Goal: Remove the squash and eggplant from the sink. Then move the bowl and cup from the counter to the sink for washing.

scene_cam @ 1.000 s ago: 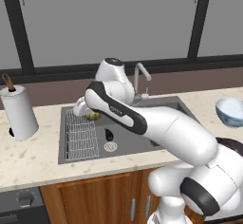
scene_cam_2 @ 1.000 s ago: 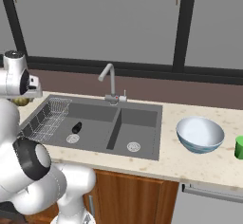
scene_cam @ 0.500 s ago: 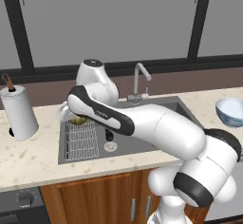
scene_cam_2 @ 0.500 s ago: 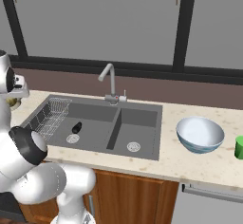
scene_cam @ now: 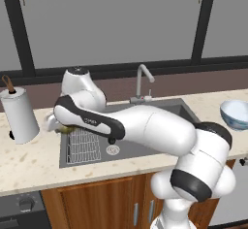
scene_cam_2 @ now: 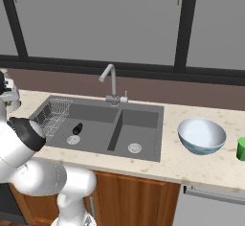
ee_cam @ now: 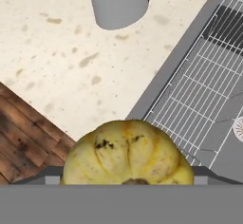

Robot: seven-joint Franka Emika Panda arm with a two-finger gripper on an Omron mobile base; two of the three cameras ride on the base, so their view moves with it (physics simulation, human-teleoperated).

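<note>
Squash (ee_cam: 127,153): 1 | eggplant (scene_cam_2: 77,129): 1 | bowl (scene_cam_2: 201,135): 1 | cup (scene_cam_2: 241,149): 1

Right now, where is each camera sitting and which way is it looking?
Left base view: behind the arm's left, looking down at the sink; white arm crosses it.
Right base view: behind the right, facing the sink, bowl and cup; arm at left.
Hand view: on the hand, looking down past the squash at the counter.
Both base views share the sink.

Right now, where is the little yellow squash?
The squash sits in the gripper, over the left edge of the sink, near the paper towel roll.
</note>
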